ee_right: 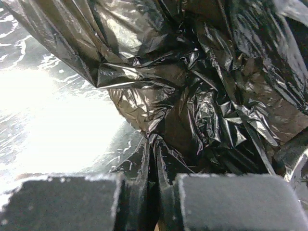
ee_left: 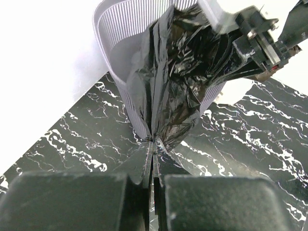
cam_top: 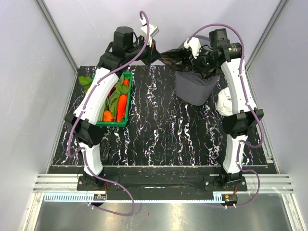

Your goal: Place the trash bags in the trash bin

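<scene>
Spanning the scene, the black marble-pattern counter (cam_top: 163, 134) carries all items. The trash bin (cam_top: 192, 91), a grey mesh wastebasket, stands upright at the far right of centre. The green crate (cam_top: 113, 124) sits on the left side of the counter, well apart from the bin, partly under the left arm.

One trash bag (cam_top: 173, 57), glossy black wrinkled film, is held off the counter, stretched between both end effectors at the bin's left rim. In the left wrist view the film (ee_left: 183, 82) hangs in front of the bin wall (ee_left: 113, 53). Whether any fold reaches inside the bin cannot be determined.

The left end effector (cam_top: 153, 52) has its fingers pressed together, pinching an edge of the bag (ee_left: 153, 144). The right end effector (cam_top: 190, 54), above the bin mouth, has its fingers nearly together, with film pinched between them (ee_right: 154, 144).

A crumpled white object (cam_top: 224, 102) lies just right of the bin. Orange carrots (cam_top: 121, 107) and leafy greens (cam_top: 115, 98) lie inside the crate.
</scene>
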